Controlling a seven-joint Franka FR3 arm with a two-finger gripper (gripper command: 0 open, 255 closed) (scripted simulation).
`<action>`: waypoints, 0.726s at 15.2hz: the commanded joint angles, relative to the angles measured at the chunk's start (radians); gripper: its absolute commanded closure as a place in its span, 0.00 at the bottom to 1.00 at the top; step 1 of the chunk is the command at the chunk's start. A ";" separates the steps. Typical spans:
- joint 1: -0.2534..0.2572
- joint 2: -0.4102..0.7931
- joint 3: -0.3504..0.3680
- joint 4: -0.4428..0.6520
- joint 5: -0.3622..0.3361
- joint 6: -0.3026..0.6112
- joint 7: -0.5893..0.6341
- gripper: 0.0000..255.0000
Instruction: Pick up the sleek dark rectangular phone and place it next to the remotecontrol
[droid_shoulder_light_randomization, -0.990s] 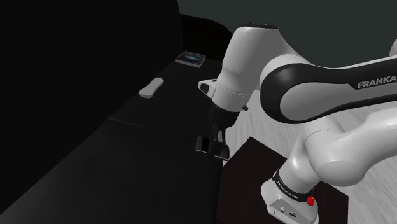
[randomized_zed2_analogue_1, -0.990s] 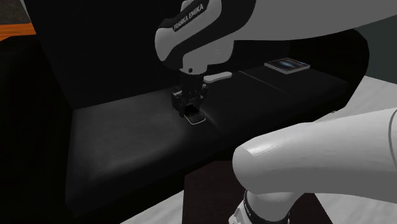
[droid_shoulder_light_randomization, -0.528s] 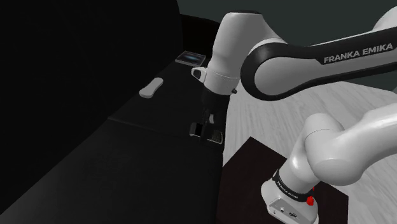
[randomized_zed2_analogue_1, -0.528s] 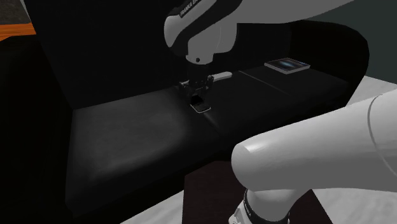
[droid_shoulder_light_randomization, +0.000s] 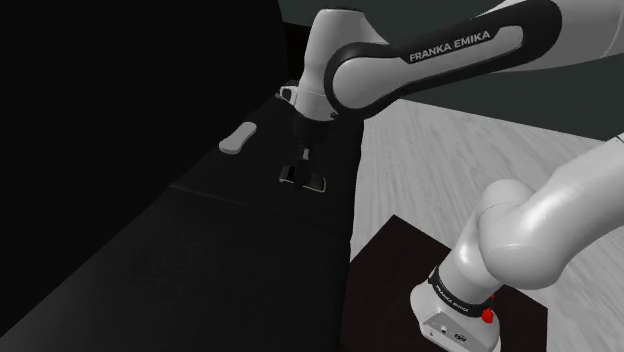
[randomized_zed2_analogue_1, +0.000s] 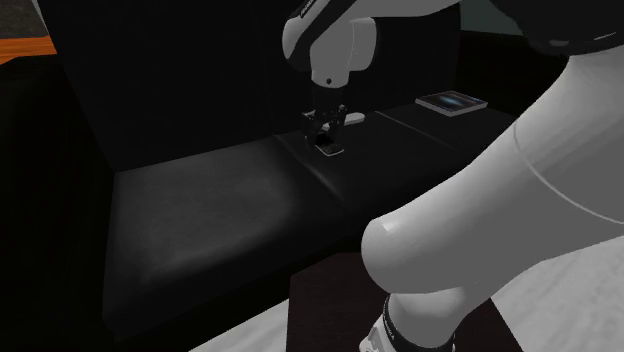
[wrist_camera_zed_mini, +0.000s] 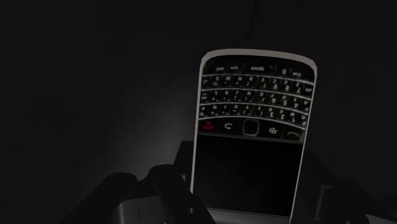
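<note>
Black sofa, gripper clasping phone, keypad outward

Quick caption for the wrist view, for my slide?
Black gripper clasping a keypad phone, with the dark sofa seat behind.

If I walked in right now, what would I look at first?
Probably the big white robot arm, reaching from its stand over the black sofa. Its black gripper is shut on a phone with tiny keys, low above the sofa. A pale remote control lies on the sofa nearby.
</note>
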 joint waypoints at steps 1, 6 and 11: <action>-0.018 0.059 -0.020 0.053 -0.015 0.003 -0.028 1.00; -0.057 0.220 -0.066 0.214 -0.041 -0.004 -0.093 1.00; -0.089 0.382 -0.102 0.402 -0.053 -0.034 -0.153 1.00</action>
